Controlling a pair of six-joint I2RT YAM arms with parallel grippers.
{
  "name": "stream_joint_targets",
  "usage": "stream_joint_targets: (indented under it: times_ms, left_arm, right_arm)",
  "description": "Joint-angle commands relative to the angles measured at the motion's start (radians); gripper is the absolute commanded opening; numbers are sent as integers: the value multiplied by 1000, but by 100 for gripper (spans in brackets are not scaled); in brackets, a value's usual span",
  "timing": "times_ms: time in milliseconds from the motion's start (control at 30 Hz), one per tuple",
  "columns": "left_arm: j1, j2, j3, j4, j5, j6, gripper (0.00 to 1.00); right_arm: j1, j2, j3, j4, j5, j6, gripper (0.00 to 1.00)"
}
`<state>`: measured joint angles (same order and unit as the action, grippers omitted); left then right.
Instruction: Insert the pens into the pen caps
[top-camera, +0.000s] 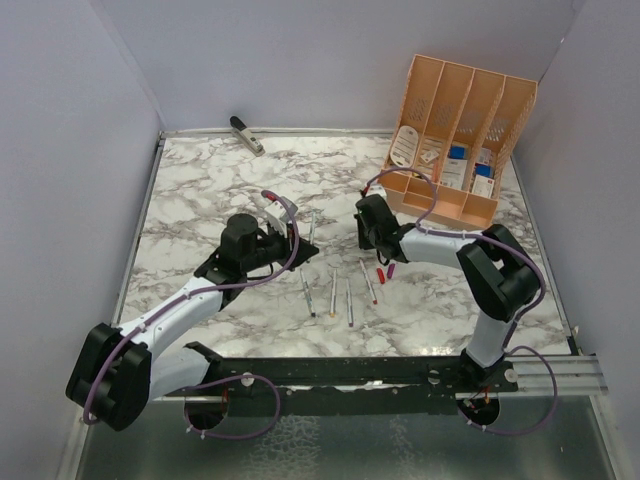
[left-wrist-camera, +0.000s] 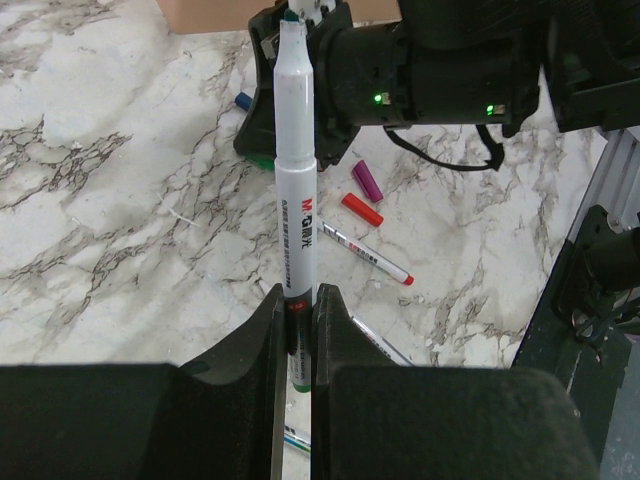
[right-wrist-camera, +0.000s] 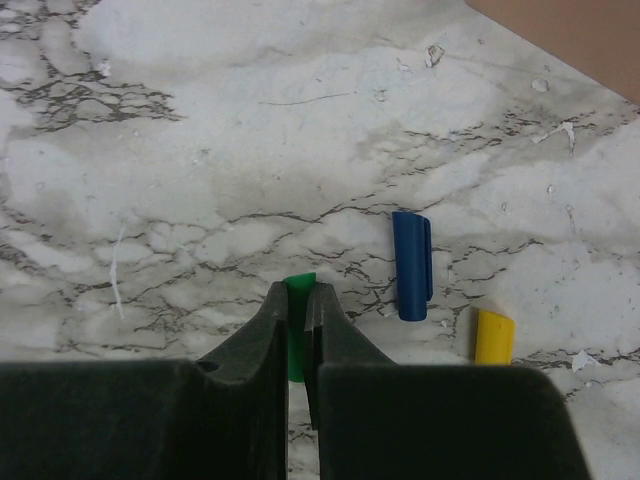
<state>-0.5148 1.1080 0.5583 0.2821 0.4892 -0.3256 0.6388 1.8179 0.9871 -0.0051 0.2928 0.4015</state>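
Clamping green cap (right-wrist-camera: 299, 287), right hand (right-wrist-camera: 297, 302); unseen overhead.

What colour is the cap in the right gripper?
The cap in the right gripper is green; the right wrist view shows it best.

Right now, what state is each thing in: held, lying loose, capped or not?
left gripper: shut on the green pen
green pen: held, uncapped
right gripper: shut on the green cap
green cap: held, empty
red pen: lying loose, uncapped
red cap: lying loose
magenta cap: lying loose
blue cap: lying loose
yellow cap: lying loose
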Motion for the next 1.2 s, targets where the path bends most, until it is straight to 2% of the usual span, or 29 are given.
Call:
stream_joint_targets:
  times_ms: [0, 200, 400, 567, 900, 1167]
  left_arm:
    - [-6, 31, 20, 32, 19, 16, 0]
    - [-7, 69, 40, 88, 92, -4, 0]
    - [-8, 55, 38, 149, 155, -10, 0]
    - [-14, 63, 59, 185, 202, -36, 0]
    - [-28, 86, 121, 227, 261, -61, 0]
    - [-37, 86, 113, 242, 267, -75, 0]
  right_arm:
    - [1, -117, 18, 9, -63, -64, 1]
    - [1, -270, 50, 163, -80, -116, 1]
    - [1, -410, -45, 428, -134, -104, 1]
    - [1, -473, -196, 784, -263, -40, 1]
    - [0, -424, -329, 1328, -474, 152, 1]
    - [0, -359, -337, 1532, -553, 237, 1]
